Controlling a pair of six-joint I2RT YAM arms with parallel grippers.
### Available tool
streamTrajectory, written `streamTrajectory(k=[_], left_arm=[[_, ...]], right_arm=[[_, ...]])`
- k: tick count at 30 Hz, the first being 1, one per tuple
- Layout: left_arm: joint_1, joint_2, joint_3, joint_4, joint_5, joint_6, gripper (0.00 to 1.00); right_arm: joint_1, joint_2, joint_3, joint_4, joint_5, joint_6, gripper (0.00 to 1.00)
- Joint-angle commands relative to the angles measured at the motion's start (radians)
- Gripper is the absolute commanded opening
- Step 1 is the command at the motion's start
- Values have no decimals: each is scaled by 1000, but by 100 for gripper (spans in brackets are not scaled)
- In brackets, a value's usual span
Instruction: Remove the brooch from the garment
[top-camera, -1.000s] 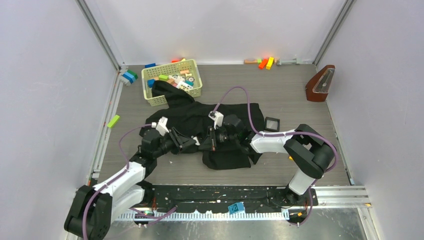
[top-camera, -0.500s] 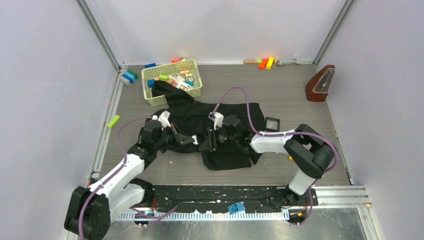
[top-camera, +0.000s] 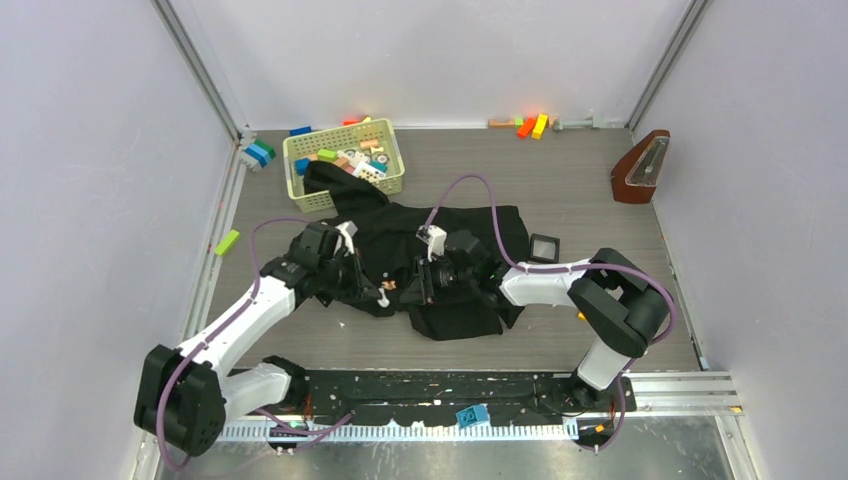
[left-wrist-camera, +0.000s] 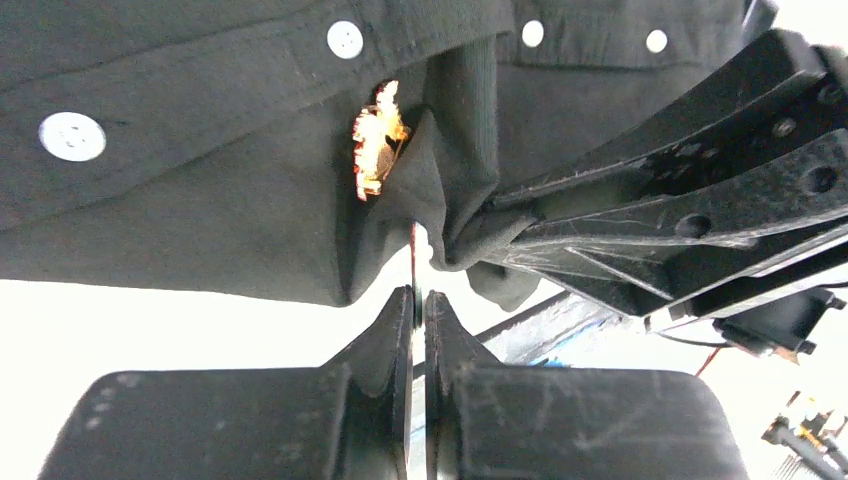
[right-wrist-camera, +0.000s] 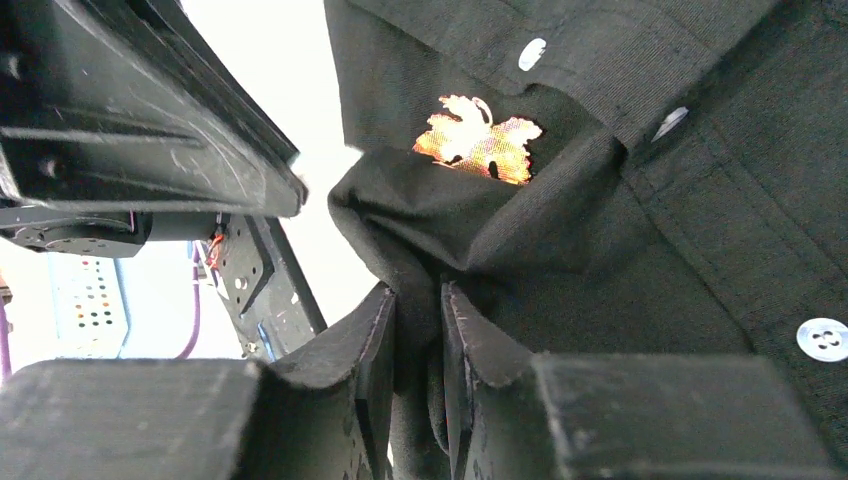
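1. Left gripper (left-wrist-camera: 418, 295): jaws pressed together, with a small flat whitish thing, seen edge-on, held in the tips.
2. Right gripper (right-wrist-camera: 418, 300): jaws narrow, pinching a fold of the garment (right-wrist-camera: 640, 250).
3. Brooch (right-wrist-camera: 478, 140): on the garment at 12 o'clock from the right tips, between both grippers. Its long axis runs 9 to 3, with the stem toward 12.
4. Basket (top-camera: 300, 195): at 11 o'clock, with the garment's far end draped into it.

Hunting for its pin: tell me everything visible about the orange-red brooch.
The tiny orange-red brooch is leaf-shaped with a jagged outline, yellowish glints and small dark holes. It lies flat against the black cloth garment, near a white button, close to the fold pinched by the right gripper. Nothing else touches it.
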Motion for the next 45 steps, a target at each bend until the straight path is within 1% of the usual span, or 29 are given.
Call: streamTrajectory(k=[1,5,6,7,8,10,13,15,16,19,20,21,22,23,24,26,27,29,31,35,38,41,42,44,45], left_arm=[[-60,60,71,-92,1,78,0],[-100,130,88,-87,14,100,0],[-105,144,92,-92,18,110,0],[-106,156,98,-105,23,123,0],[-108,165,105,-121,28,139,0],[-109,175,114,-161,32,164,0],[-128,175,104,-142,85,157,0],[-135,171,96,-124,120,152,0],[-137,166,88,-109,142,151,0],[-136,144,74,-59,228,137,0],[-136,139,75,-50,245,133,0],[-136,134,78,-43,259,133,0],[-136,127,81,-32,280,130,0],[-135,120,81,-18,296,124,0],[-133,106,84,-5,311,117,0],[-129,74,84,26,333,99,0],[-126,56,86,49,348,91,0],[-110,27,89,77,386,74,0],[-79,12,92,109,432,36,0],[-1,-2,61,311,604,-116,0],[27,-9,58,410,652,-188,0],[31,-7,67,464,675,-226,0],[31,-6,65,485,679,-245,0],[31,-4,54,573,684,-285,0],[31,-3,46,606,681,-308,0]], right_arm=[[2,2,38,44,-19,-16,27],[2,2,35,50,-20,-16,27],[2,-102,33,51,-18,-16,27],[2,-27,32,55,-13,-13,26],[1,-16,27,54,4,-12,26],[0,-13,21,47,34,-13,26],[-4,-30,12,37,67,-15,26],[-7,-43,7,29,92,-17,31],[-8,-53,2,28,102,-16,37],[-19,-88,-14,31,114,-16,49],[-22,-111,-16,27,118,-17,55],[-31,-124,-14,1,136,-15,58],[-37,-155,-7,-36,151,-10,69],[-50,-172,-5,-54,174,1,73],[-65,-213,-3,-84,181,7,84],[-81,-281,-4,-127,204,23,94],[-84,-307,-8,-143,242,37,95],[-87,-406,-12,-190,307,56,97],[-89,-470,-12,-218,332,56,98],[-90,-595,-20,-249,309,18,99],[-91,-679,-45,-259,287,-3,99],[-91,-753,-73,-241,218,-6,94],[-92,-760,-79,-234,158,-4,93],[-91,-770,-82,-221,96,11,84],[-91,-774,-82,-217,83,16,82]])
